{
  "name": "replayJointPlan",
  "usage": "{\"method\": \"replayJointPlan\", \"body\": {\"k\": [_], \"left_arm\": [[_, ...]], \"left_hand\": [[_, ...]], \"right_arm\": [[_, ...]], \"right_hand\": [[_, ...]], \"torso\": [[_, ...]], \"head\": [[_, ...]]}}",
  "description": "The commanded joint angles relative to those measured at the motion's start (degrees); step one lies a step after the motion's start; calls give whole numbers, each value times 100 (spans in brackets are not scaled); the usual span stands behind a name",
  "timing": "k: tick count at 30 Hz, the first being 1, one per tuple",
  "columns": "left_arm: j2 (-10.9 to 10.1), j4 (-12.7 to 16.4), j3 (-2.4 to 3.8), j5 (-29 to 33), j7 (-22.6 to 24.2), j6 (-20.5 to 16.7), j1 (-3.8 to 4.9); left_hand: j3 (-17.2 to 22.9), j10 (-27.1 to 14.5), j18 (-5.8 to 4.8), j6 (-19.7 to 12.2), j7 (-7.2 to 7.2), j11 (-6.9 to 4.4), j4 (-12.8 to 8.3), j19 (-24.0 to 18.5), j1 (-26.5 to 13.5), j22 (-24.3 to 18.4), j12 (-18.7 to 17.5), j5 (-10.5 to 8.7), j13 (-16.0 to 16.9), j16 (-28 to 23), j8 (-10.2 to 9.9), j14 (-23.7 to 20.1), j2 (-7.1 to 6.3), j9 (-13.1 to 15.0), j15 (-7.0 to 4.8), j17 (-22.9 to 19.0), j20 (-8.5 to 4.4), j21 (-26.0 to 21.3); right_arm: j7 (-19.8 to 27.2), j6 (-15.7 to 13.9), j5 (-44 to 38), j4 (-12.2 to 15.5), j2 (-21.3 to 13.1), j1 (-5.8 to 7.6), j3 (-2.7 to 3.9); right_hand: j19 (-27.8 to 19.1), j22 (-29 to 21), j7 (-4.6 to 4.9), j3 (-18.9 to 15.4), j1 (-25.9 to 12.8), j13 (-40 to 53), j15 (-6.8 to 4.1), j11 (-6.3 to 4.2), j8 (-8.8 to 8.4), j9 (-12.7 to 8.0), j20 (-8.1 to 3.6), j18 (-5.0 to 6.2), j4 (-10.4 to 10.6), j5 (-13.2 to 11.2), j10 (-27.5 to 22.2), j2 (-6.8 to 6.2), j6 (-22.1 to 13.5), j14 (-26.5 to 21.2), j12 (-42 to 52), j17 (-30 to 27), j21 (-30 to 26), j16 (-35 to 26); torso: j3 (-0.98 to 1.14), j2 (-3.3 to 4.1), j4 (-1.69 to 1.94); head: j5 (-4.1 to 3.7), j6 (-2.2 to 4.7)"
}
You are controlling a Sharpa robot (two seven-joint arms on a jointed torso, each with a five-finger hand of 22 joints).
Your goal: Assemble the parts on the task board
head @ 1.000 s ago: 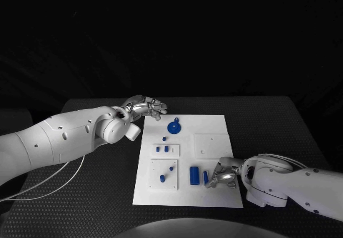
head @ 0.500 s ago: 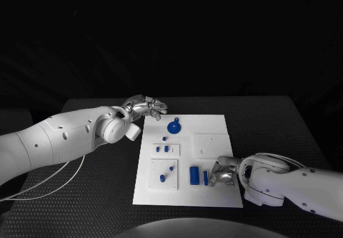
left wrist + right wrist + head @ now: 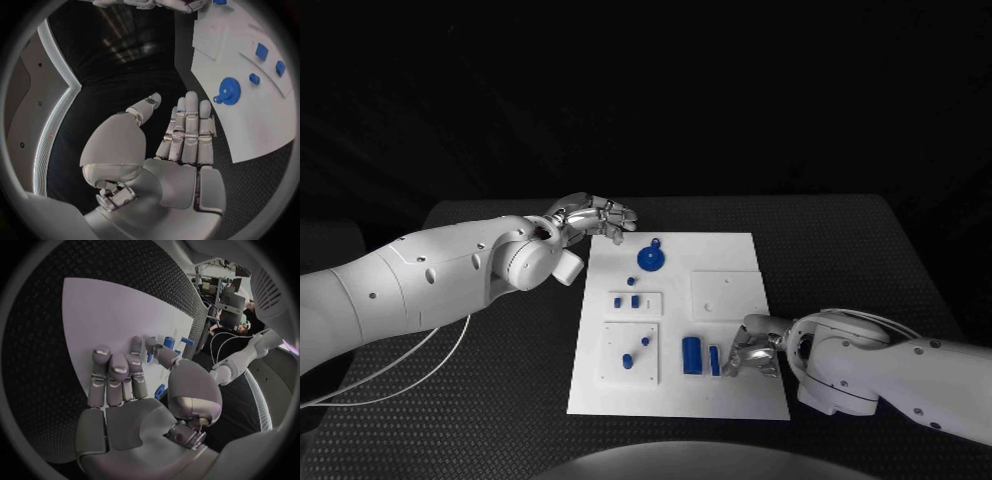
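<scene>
The white task board point(image 3: 733, 330) lies mid-table. A blue gear point(image 3: 651, 258) and a small peg point(image 3: 656, 240) sit at its far end; the left wrist view shows the gear point(image 3: 230, 92) too. Two small blue blocks point(image 3: 627, 300) stand in a raised plate, and two more pieces point(image 3: 636, 350) are in the near-left plate. A blue cylinder point(image 3: 691, 355) lies near the front, with a short blue piece point(image 3: 715, 360) beside it. My right hand point(image 3: 750, 352) hovers just right of that short piece point(image 3: 150, 357), part open, not gripping it. My left hand point(image 3: 596, 217) hovers off the board's far-left corner, holding nothing.
A bare square plate point(image 3: 730, 290) sits on the board's right half. Black matting point(image 3: 877, 260) surrounds the board. A pale cable point(image 3: 430, 360) trails over the table's left side under my left arm.
The right hand shifted slightly near the short blue piece and is still moving. The piece still lies beside the cylinder. The left hand has not moved.
</scene>
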Motion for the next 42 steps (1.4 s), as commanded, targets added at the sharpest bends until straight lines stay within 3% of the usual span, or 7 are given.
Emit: {"method": "replayJointPlan", "body": {"k": [1,5,11,22,27,32,42], "left_arm": [[6,1,3,-13,78,17,4],[3,-14,3,-3,178,-101,3],[42,-135,4,127,391,-272,3],[110,-690,16,633,723,-272,7],[273,-1217,29,984,946,-228,9],[506,-1730,36,1300,1126,-220,5],[628,-2058,37,1331,1154,-47,-10]], "left_hand": [[-20,27,118,-5,14,15,1,34,-24,79,11,8,3,-31,29,47,34,-8,3,11,-1,-25],[-19,30,119,-2,13,13,-3,34,-20,81,13,8,4,-31,31,49,33,-8,2,12,-2,-26],[-13,76,120,45,-7,-3,-18,49,-1,90,37,17,14,-32,63,64,42,0,-7,26,-7,-30],[33,237,109,224,-94,-59,-133,-164,18,67,97,26,39,-608,174,-297,127,13,194,-177,160,-249],[54,49,119,128,-144,-40,-249,-573,-20,-30,-61,19,-34,-1308,133,-801,135,-26,473,-402,438,-626],[-18,-743,64,-153,-221,25,-343,-1001,-115,-150,-148,-21,-321,-1879,6,-1448,78,-99,665,-617,643,-1015],[-390,-1297,-87,-485,-349,-84,-449,-1330,-417,-251,-121,-202,-597,-2243,-109,-1893,18,-138,680,-802,695,-1397]], "right_arm": [[279,208,346,-47,-72,53,-7],[773,203,708,-169,-133,255,-3],[2197,-48,1573,-839,-26,598,55],[4081,-266,3387,-3489,1170,673,676],[4412,-193,4047,-4727,1833,559,971],[4577,-4,4334,-5227,2093,379,1194],[4659,35,4655,-5451,2261,108,1314]], "right_hand": [[29,-14,88,-60,-63,-5,1,57,-57,-35,22,92,113,23,-49,-290,-123,19,-41,6,-24,-36],[-58,-15,152,-303,-210,0,41,114,-131,-65,49,92,198,-1,-146,-526,-309,-71,-71,14,-66,-83],[-293,-12,290,-814,-211,10,160,244,-249,-89,110,92,129,4,-401,-448,-692,-296,-116,40,-174,-175],[-973,-113,394,-1168,308,-295,298,361,-230,-83,430,31,-237,380,-1020,280,-890,-935,-573,-202,-656,-729],[-1948,-606,604,-1153,442,-1407,768,604,-293,-138,828,-164,-236,531,-1698,477,-1232,-1695,-1898,-1093,-1784,-2190],[-2925,-1055,655,-1092,410,-2787,1366,1021,-362,-234,1112,-425,-228,525,-2171,582,-1522,-2410,-3549,-1961,-2748,-3709],[-3216,-1677,614,-1617,288,-4596,1637,1142,-252,-422,1358,-427,-221,496,-1594,719,-1727,-2604,-5367,-3073,-3687,-5036]], "torso": [[1,-3,-7],[-2,-10,-16],[-28,-61,-50],[-100,-297,-148],[-85,-401,-139],[-82,-491,-151],[-46,-505,-160]], "head": [[-15,41],[-65,164],[-181,453],[-255,1018],[-236,1306],[-180,1535],[-61,1796]]}}
